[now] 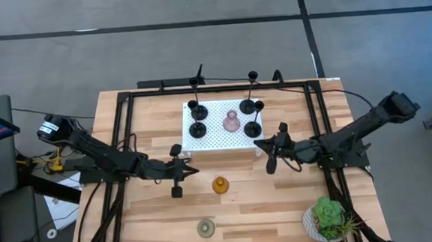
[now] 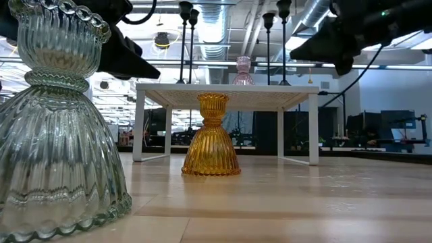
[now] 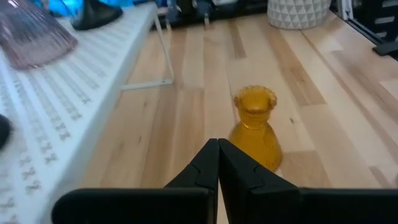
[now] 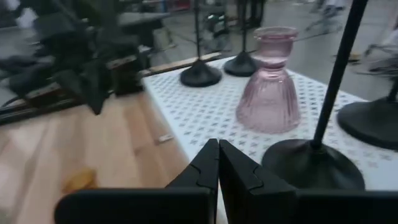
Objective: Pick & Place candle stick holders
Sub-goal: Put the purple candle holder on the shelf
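Four black holders stand by their disc bases on the white platform (image 1: 213, 140): two at its left (image 1: 198, 129) and two at its right (image 1: 253, 128). The pink holder (image 1: 232, 121) stands between them and shows in the right wrist view (image 4: 267, 81). The amber holder (image 1: 220, 184) stands on the table in front of the platform. The pale green holder (image 1: 206, 227) stands near the table's near edge. My left gripper (image 1: 195, 167) is shut and empty, left of the amber holder (image 3: 255, 127). My right gripper (image 1: 260, 143) is shut and empty at the platform's near right corner.
A green potted plant (image 1: 329, 219) in a white pot stands at the table's near right corner. A black frame (image 1: 127, 141) runs around the table top. In the low view the pale green holder (image 2: 57, 115) stands close to the camera.
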Motion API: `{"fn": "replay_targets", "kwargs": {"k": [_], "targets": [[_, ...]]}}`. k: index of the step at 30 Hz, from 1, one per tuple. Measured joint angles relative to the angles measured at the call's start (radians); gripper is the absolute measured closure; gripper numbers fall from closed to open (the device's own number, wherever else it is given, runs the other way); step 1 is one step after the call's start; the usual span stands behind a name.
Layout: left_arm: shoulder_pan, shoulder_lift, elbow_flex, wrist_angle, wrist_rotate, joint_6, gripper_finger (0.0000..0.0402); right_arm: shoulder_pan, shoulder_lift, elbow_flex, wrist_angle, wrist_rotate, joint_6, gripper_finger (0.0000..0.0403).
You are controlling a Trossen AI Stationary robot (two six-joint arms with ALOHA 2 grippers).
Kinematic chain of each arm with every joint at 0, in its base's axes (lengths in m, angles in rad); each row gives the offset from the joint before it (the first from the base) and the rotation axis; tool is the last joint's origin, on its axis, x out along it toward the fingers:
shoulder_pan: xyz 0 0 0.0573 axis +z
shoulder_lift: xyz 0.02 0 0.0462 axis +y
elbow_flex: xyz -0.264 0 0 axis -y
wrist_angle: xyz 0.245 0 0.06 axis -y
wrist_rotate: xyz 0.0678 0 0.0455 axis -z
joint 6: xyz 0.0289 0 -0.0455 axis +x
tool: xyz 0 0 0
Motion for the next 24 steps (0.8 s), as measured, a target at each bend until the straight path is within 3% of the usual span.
{"fn": "replay_targets", "kwargs": {"k": [3, 9, 13, 19, 24], "targets": [[0.000, 0.000, -0.013, 0.110, -0.022, 0.045, 0.0397, 0.000, 0.076, -0.001, 0.026, 0.051, 0.007, 0.0403], [0.000, 0.000, -0.016, 0.307, -0.019, 0.092, 0.0397, -0.016, 0.166, -0.001, 0.082, 0.051, -0.011, 0.0403], [0.000, 0.035, -0.016, 0.390, -0.100, 0.093, 0.0398, -0.023, 0.170, 0.000, 0.101, 0.051, -0.024, 0.0403], [0.000, 0.209, -0.005, 0.587, -0.208, 0.089, 0.0398, -0.019, 0.140, 0.000, 0.102, 0.048, -0.042, 0.0403], [0.001, 0.380, 0.113, 0.650, -0.372, 0.153, 0.0399, -0.020, 0.111, 0.000, 0.094, 0.005, -0.066, 0.0403]]}}
